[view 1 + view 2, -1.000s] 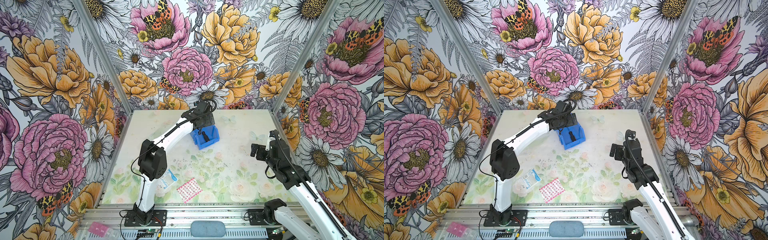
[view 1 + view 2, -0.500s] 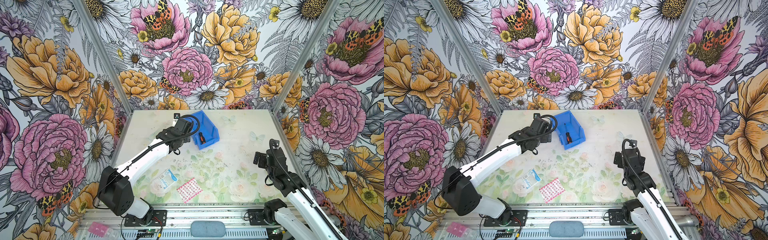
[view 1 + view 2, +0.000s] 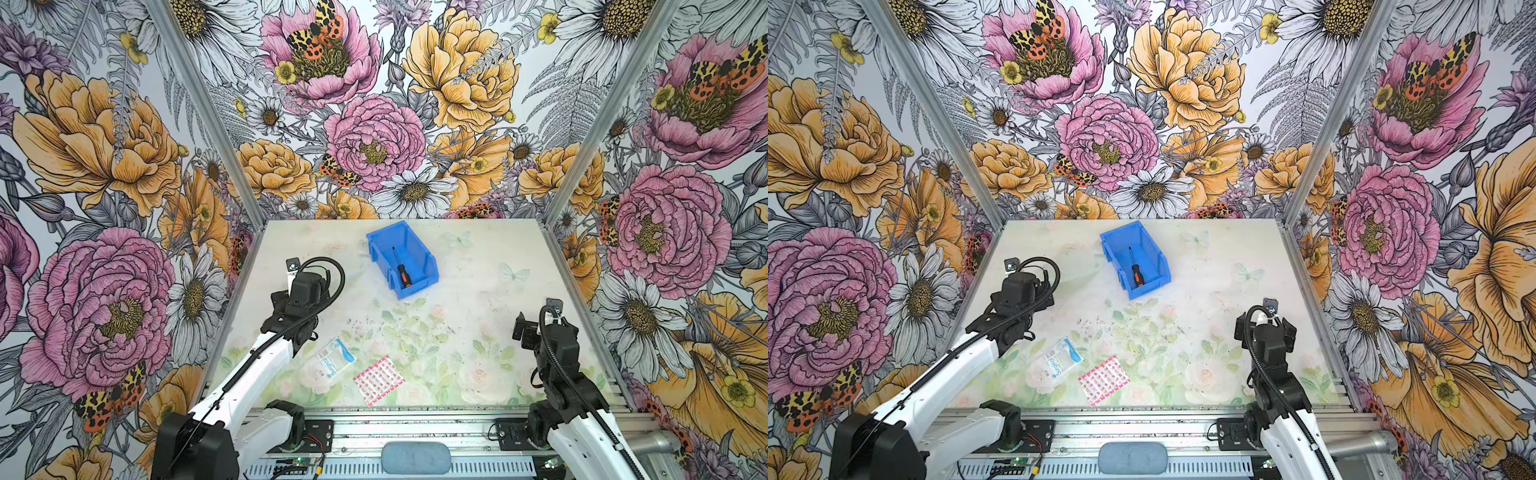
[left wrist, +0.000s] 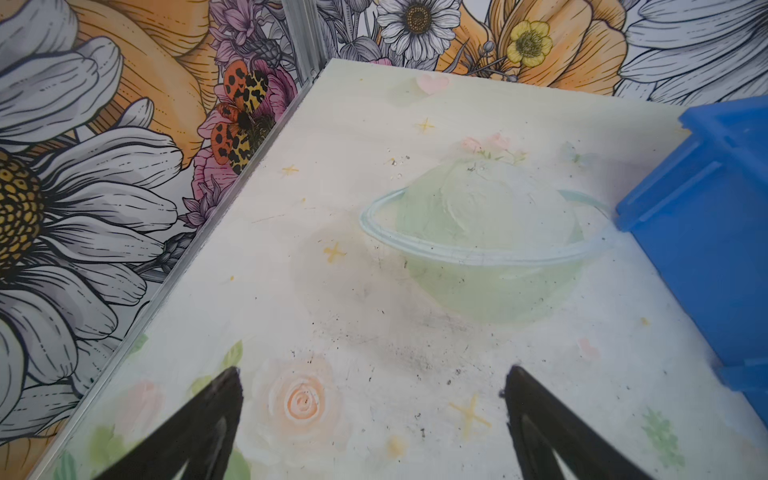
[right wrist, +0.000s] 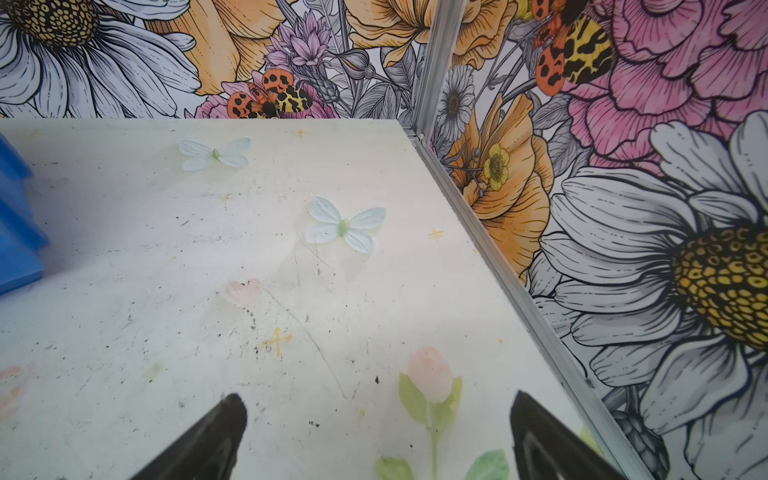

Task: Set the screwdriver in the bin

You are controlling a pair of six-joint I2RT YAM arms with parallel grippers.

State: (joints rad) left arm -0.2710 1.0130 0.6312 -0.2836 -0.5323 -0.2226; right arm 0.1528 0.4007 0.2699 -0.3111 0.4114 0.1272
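The screwdriver (image 3: 401,268) lies flat on the floor of the bin (image 3: 419,259), seen in both top views (image 3: 1136,270). Its long axis runs along the bin's length. The thin dark shaft points toward the back edge of the counter (image 3: 478,270), and the orange-and-black handle lies toward the bin's low front lip. The bin (image 3: 1152,257) stands close to the back edge, about midway along it. It is turned so its lip faces the front edge and a little to the right.

The left pincer (image 4: 372,376) hangs over the counter near the left edge, fingers spread wide with nothing between them. The bin's ribbed side (image 4: 706,249) stands apart from it.

The right pincer (image 5: 379,399) is likewise released and empty, over bare counter near the right edge.

A gauze packet (image 3: 332,359) and a red-patterned sheet (image 3: 379,380) lie near the front edge.
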